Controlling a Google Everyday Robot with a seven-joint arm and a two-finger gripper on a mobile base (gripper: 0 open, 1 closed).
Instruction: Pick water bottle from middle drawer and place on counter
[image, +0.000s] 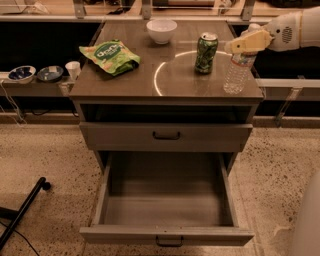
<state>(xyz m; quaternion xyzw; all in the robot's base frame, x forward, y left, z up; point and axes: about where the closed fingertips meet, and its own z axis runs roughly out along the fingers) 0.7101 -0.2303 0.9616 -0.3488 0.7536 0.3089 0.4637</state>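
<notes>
**Water bottle upright at the desk's right edge, gripper at its neck**

We see the water bottle (237, 75) standing on the desk (175, 75), close to the right front corner and just beside the green can (206, 46). The gripper (244, 45) reaches in from the right, its fingers spread around the bottle's neck and hiding the cap. Below, the middle drawer (167, 236) hangs open. We judge the placing nearly done: lift straight up, since a sideways nudge this near the edge could topple the bottle.

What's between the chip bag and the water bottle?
In the camera view, the green can stands between them on the counter. The gripper is at the water bottle's top.
</notes>
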